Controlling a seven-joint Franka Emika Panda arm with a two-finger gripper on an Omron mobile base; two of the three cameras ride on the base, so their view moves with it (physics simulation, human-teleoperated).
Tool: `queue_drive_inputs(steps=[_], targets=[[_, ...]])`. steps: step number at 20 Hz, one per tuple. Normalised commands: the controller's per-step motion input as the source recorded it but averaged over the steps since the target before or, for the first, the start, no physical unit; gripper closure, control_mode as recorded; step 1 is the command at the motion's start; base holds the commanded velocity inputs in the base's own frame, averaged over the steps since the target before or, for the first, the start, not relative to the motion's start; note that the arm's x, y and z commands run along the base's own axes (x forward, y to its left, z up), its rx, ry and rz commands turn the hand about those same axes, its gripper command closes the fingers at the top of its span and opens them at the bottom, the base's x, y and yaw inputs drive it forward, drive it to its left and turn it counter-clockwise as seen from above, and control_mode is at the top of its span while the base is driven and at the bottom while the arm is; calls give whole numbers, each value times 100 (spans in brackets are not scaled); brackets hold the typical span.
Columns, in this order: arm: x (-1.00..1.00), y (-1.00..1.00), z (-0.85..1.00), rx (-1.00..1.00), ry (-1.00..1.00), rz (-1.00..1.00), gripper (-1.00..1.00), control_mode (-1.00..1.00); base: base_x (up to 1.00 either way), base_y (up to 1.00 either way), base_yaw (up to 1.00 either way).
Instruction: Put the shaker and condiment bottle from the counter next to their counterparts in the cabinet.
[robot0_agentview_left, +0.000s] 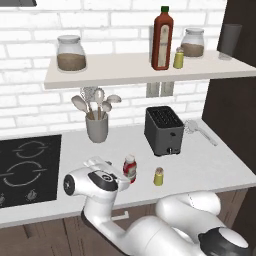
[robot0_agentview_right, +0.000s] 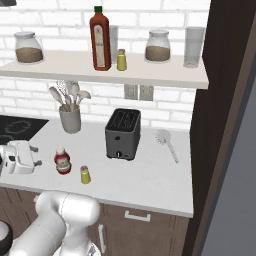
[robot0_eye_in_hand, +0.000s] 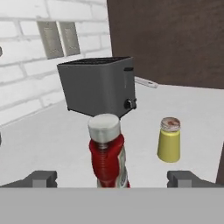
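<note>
A white brick wall backs a pale counter (robot0_agentview_right: 150, 175), above which a long white shelf (robot0_agentview_left: 130, 72) is fixed; a black cooktop (robot0_agentview_left: 27, 167) is set into the counter at its left end. On the counter, the squat red condiment bottle (robot0_agentview_left: 129, 168) is seen standing upright near the front edge, with the small yellow shaker (robot0_agentview_left: 158, 176) just beside it and apart from it; a dark toaster (robot0_agentview_left: 163, 130) is placed behind both, a grey utensil holder (robot0_agentview_left: 97, 126) further left, and a whisk-like tool (robot0_agentview_right: 167, 141) is laid by the dark side panel. On the shelf, the tall dark-red bottle (robot0_agentview_left: 162, 39) and the second yellow shaker (robot0_agentview_left: 178, 58) are stood side by side, nearly touching, between two glass jars with brown contents (robot0_agentview_left: 71, 53), and a grey tumbler (robot0_agentview_right: 193, 47) is placed at the far right end. The gripper (robot0_eye_in_hand: 112, 179) is held low over the counter with its fingers spread wide and nothing clasped; in the hand view the condiment bottle is found directly ahead, centred between the two fingertips (robot0_eye_in_hand: 41, 178), its white cap below the camera, while the counter shaker is seen further off toward the right fingertip.
</note>
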Motion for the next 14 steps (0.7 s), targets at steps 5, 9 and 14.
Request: queue_drive_inputs(steps=[5, 9, 14], targets=[[7, -9, -4, 0, 0, 0, -100, -100, 0, 0, 0], [5, -16, -1, 0, 0, 0, -100, -100, 0, 0, 0], [4, -7, -3, 0, 0, 0, -100, -100, 0, 0, 0]])
